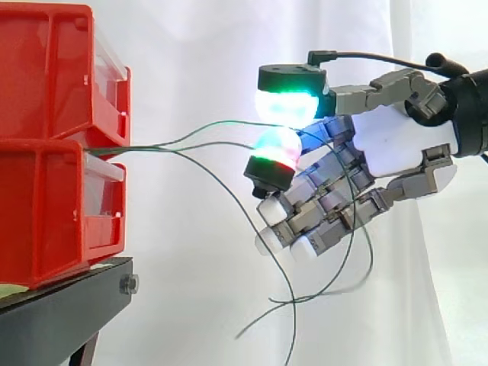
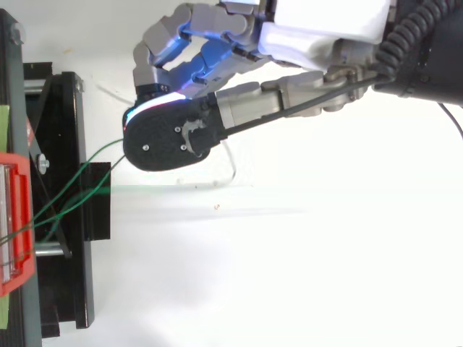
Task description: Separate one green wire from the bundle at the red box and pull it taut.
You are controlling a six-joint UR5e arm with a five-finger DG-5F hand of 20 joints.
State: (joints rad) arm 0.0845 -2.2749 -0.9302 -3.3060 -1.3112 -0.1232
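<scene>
The hand is closed in a pinch: its thumb pad, glowing green, meets a red-and-green glowing fingertip below it, and a thin green wire runs into the seam between them, while the other fingers are curled under the palm, out of the way. This grip suits so fine a strand, which a broad grasp would likely let slip. The wire starts at the bundle of green wires, which comes out of the gap between the two stacked red plastic boxes on the black metal stand. In the top view the strands fan out from the red box edge toward the hand. The pinched wire rises in a shallow arc, so it looks short of taut. A second strand runs just beneath it past the lower pad, and I cannot tell whether that one is caught too. Another droops in a long curve, and loose ends hang below the hand. Drawing away from the boxes should straighten the held strand and show whether it has come apart from its neighbours.
</scene>
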